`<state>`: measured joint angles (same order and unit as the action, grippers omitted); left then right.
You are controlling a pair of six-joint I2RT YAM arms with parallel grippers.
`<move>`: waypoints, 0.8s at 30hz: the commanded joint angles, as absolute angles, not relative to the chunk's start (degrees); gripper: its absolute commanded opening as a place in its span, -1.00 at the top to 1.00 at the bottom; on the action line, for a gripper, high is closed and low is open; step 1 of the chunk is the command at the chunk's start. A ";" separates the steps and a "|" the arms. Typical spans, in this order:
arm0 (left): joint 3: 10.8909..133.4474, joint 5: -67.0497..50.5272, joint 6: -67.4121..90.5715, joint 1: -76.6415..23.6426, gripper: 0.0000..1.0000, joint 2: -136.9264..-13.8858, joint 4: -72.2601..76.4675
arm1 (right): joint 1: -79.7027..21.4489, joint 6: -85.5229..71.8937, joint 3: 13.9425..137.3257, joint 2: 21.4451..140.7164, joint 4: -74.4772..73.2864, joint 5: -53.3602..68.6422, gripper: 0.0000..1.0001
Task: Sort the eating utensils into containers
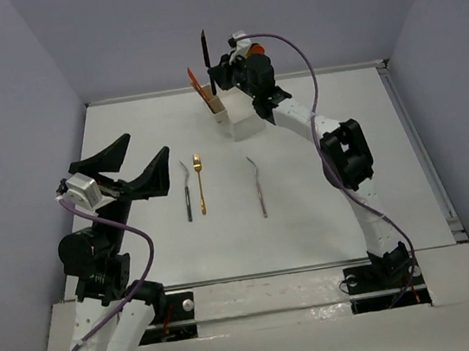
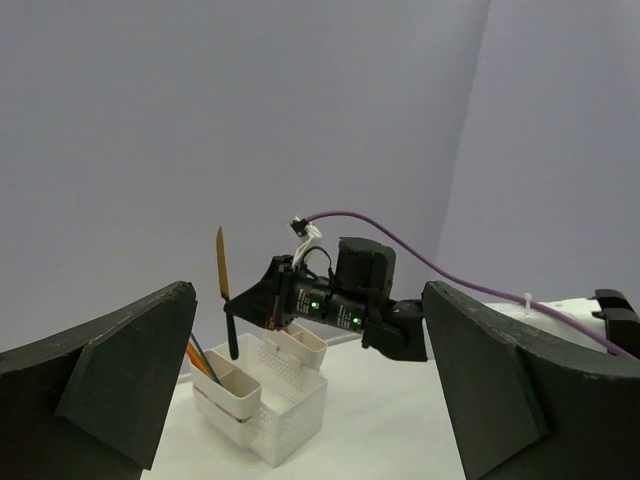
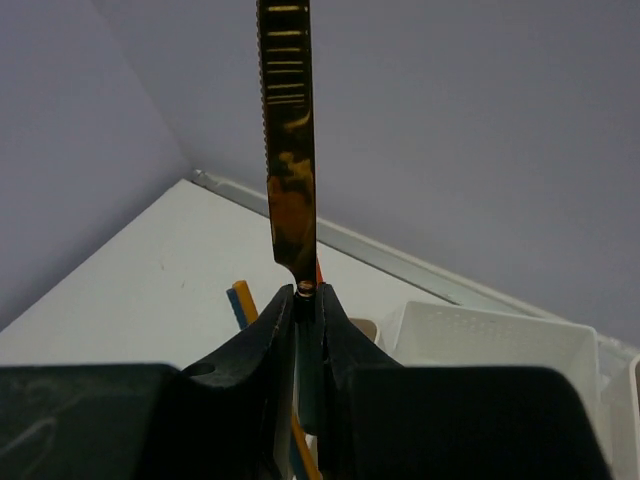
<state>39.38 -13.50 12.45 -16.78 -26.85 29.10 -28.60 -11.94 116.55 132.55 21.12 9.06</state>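
My right gripper (image 1: 217, 73) is shut on a knife (image 1: 207, 55) with a gold serrated blade (image 3: 290, 150) and a dark handle. It holds the knife upright, blade up, over the narrow side compartment (image 1: 214, 105) of the white container (image 1: 242, 120). Orange and blue utensils (image 3: 240, 302) stand in that compartment. The left wrist view shows the knife (image 2: 222, 275) with its handle tip just above the container (image 2: 270, 405). A black-handled silver utensil (image 1: 187, 192), a gold fork (image 1: 200, 183) and a slim silver utensil (image 1: 258, 188) lie on the table. My left gripper (image 1: 146, 146) is open and empty, left of them.
The white table (image 1: 327, 215) has a raised rail (image 1: 419, 149) along its right edge. Grey walls close in on three sides. The right arm (image 1: 340, 152) stretches over the right half of the table to the container.
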 commanded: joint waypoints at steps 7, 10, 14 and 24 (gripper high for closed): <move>41.31 -15.29 11.78 -15.82 -0.98 -28.65 32.17 | -29.53 -6.59 135.26 143.61 23.82 10.37 1.00; 41.31 -15.38 11.78 -15.29 -0.98 -28.74 32.17 | -29.53 -5.98 137.46 146.42 22.51 11.07 1.00; 41.22 -15.56 11.95 -14.77 -0.98 -29.00 32.17 | -29.53 -5.45 135.10 146.34 23.38 11.69 1.00; 41.31 -16.00 12.04 -14.24 -0.98 -28.92 32.17 | -30.06 -3.34 128.94 144.49 24.34 12.22 0.91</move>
